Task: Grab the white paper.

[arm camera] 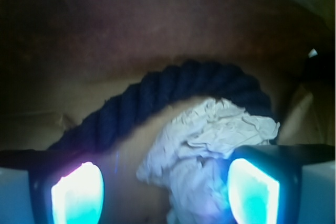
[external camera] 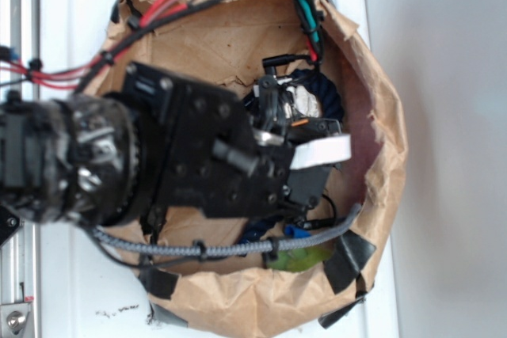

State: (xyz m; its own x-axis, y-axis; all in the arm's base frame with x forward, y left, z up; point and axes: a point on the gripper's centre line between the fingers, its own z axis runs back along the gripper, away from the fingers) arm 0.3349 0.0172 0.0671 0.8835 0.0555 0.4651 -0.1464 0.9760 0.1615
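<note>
White paper (arm camera: 207, 140): crumpled ball lying on the floor of the brown paper bag (external camera: 238, 290), cupped by a curve of dark blue rope (arm camera: 173, 87). Gripper (arm camera: 163, 190) is hanging just over it, jaws spread, the ball sitting between the fingertips (arm camera: 252, 190) nearer the right one, apparently lined up for closing. From outside, the arm is hiding most of it.

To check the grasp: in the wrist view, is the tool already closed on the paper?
No, the fingers stand apart, with the paper between them and a gap at the left finger.
</note>
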